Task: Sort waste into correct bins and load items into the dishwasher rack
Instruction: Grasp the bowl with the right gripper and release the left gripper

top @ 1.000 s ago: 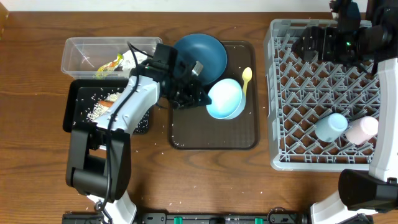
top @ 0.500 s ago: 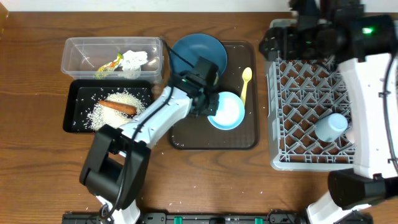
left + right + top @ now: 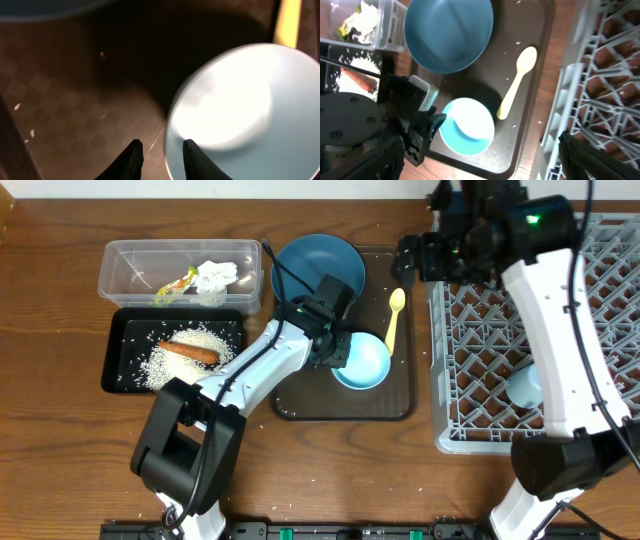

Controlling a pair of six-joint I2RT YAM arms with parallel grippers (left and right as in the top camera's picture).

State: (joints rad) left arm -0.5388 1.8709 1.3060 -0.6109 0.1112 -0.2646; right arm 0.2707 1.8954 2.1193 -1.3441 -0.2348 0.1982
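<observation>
Two bins at far left hold sorted waste: clear tub (image 3: 180, 272) with tissue and wrapper, black tray (image 3: 125, 350) with rice and carrot. On the brown serving tray (image 3: 300, 400), left gripper (image 3: 160, 155), fingers narrowly apart, straddles the near rim of the small pale-blue bowl (image 3: 362, 360), letting go of it. Yellow spoon (image 3: 394, 315) lies just right of it. Right gripper (image 3: 415, 258) hovers by the rack (image 3: 470, 425) edge; it is nearly fully open.

Dark-blue bowl (image 3: 320, 268), pale-blue bowl (image 3: 366, 362), yellow spoon (image 3: 394, 315), brown checker-textured tray (image 3: 300, 400), grey lattice rack (image 3: 470, 360).
</observation>
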